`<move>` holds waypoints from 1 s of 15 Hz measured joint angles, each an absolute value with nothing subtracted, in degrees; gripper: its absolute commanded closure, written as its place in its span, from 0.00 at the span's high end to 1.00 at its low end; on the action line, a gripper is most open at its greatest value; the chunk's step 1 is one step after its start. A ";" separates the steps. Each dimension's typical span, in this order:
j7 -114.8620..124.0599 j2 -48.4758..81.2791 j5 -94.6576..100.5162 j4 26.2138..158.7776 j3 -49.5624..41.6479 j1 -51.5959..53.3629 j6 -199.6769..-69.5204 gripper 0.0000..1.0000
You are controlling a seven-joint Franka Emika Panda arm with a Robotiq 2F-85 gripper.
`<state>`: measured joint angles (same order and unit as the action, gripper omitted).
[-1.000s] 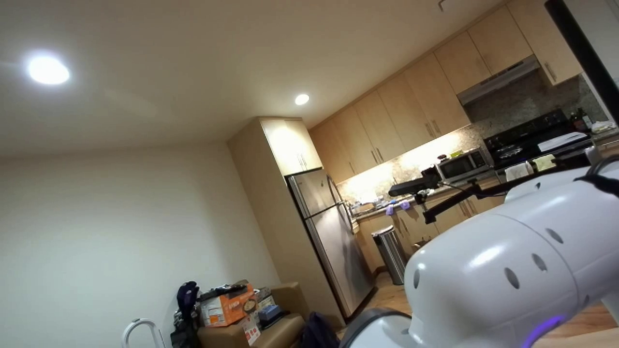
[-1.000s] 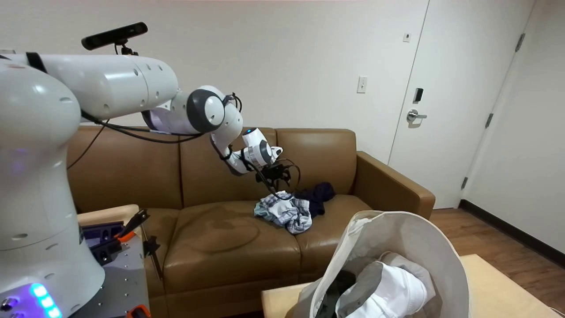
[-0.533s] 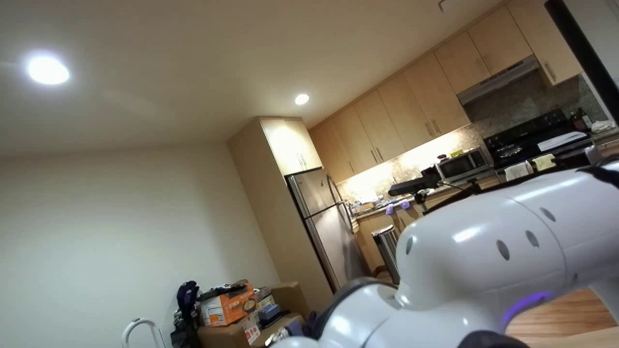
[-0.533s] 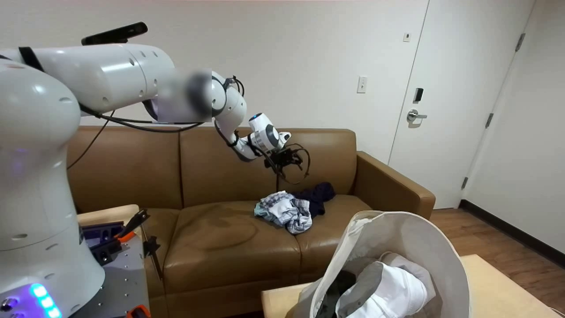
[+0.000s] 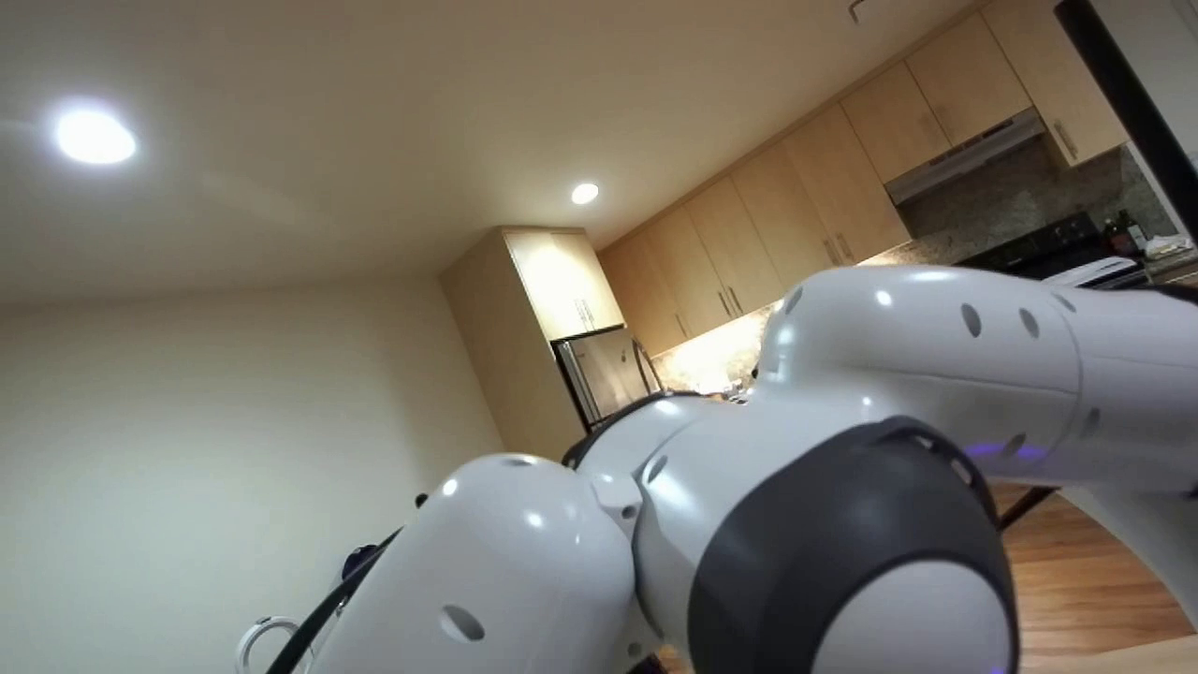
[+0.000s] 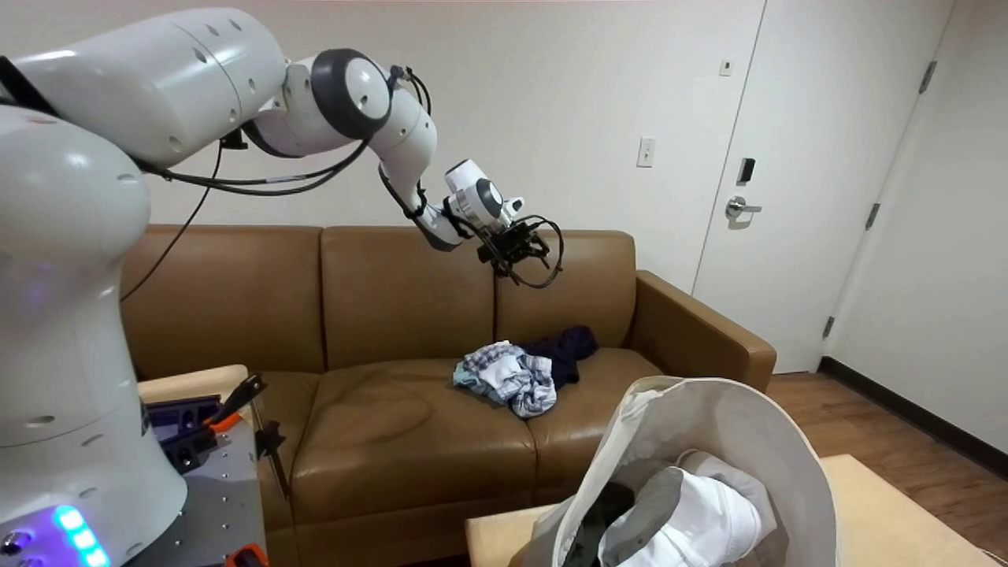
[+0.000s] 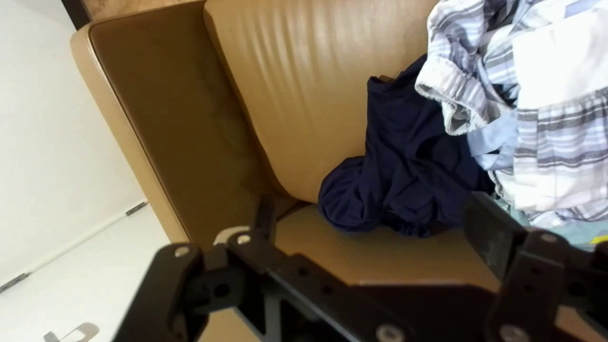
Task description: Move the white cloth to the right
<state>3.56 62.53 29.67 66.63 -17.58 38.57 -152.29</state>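
- Claw (image 7: 377, 225), spread wide, well above sofa seat (image 6: 386, 403)
- White plaid cloth (image 6: 516, 383) bunched there, touching navy cloth (image 6: 568, 346)
- Basket (image 6: 760, 413) in front of it, with pale cloth (image 6: 701, 516) inside

The wrist view's right edge cropped the white plaid cloth (image 7: 555, 137). The arm (image 5: 730, 459) hid most of the refrigerator (image 5: 610, 367); an exterior view's bottom edge cut the bag (image 6: 752, 417).

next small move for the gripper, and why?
Probably shift sideways over the white plaid cloth (likely the one meant) before lowering: the open fingers hold nothing, and in the wrist view the navy cloth is seen between them, the plaid off to one side.
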 measured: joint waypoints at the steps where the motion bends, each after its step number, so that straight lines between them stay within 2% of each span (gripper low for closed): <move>1: 5.82 61.14 30.04 69.20 -18.77 39.55 -152.30 1.00; 9: 34.69 52.08 41.46 91.87 -42.16 56.56 -150.97 1.00; 12: 35.85 50.79 42.64 94.76 -43.34 58.34 -150.80 1.00; 15: 35.84 50.49 41.29 92.59 -37.99 54.42 -150.21 1.00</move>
<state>35.84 50.49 41.29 92.59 -37.99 54.42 -150.21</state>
